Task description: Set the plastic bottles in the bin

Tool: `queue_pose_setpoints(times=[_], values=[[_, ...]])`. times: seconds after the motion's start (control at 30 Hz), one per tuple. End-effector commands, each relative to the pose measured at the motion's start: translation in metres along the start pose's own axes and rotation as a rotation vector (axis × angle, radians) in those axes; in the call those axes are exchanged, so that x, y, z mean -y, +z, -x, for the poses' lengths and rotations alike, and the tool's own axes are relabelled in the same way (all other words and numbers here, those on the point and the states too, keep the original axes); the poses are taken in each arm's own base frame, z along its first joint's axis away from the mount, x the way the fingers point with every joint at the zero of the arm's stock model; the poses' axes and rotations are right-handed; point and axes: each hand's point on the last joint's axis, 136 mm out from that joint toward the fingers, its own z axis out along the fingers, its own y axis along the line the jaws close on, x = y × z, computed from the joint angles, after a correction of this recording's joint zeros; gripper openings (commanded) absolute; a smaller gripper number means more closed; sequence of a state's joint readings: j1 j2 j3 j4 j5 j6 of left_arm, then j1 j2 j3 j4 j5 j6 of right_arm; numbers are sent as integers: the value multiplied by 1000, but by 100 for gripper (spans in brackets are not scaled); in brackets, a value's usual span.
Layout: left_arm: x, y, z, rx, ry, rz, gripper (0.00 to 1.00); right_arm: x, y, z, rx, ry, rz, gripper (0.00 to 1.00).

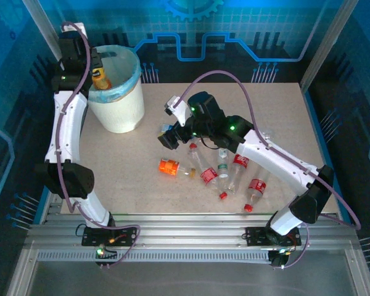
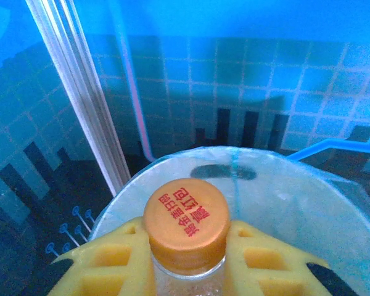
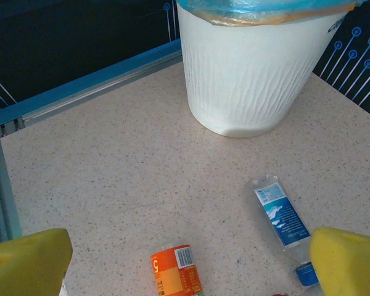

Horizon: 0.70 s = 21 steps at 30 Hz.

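**Left gripper holds bottle over bin; right gripper wide above table**

The left gripper [image 1: 95,64] is seen at the far left of the table [image 1: 172,111], directly over the bin [image 1: 120,111]. Its yellow fingers [image 2: 114,262] are clamped on the neck of an orange-capped bottle [image 2: 186,229]. From above, this bottle is seen inside the outline of the bin mouth. Whether it touches the blue bag [image 2: 283,185] lining the bin cannot be told.

The right gripper [image 1: 168,139] is placed near the table centre, to the right of the bin and well apart from it. Its jaws are spread wide and nothing is held between them.

In the right wrist view, two bottles are seen lying on the table below it. An orange-label bottle [image 3: 176,277] lies between the fingertips' lines. A blue-label bottle [image 3: 282,216] lies just beside the right finger.

Several more bottles [image 1: 225,172] lie loose in a cluster right of centre, on the near side of the right gripper. Red and green labels are noted among them.
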State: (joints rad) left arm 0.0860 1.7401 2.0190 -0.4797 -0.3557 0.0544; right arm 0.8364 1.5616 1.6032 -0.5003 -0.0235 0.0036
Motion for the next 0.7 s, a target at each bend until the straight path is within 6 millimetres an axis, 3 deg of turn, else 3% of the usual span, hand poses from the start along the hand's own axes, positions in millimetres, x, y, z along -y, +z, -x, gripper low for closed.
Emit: queue_pose_setpoints(times=[0.0,0.37,0.67], values=[[-10,10,1,41,48,52,0,0,1,-8,-18,28,12,100],[-3,49,-46,-41,122,45,0,1,2,-10,-22,38,10,100],[-3,68,-107,-184,103,-8,0,-1,1,-18,-42,54,15,100]])
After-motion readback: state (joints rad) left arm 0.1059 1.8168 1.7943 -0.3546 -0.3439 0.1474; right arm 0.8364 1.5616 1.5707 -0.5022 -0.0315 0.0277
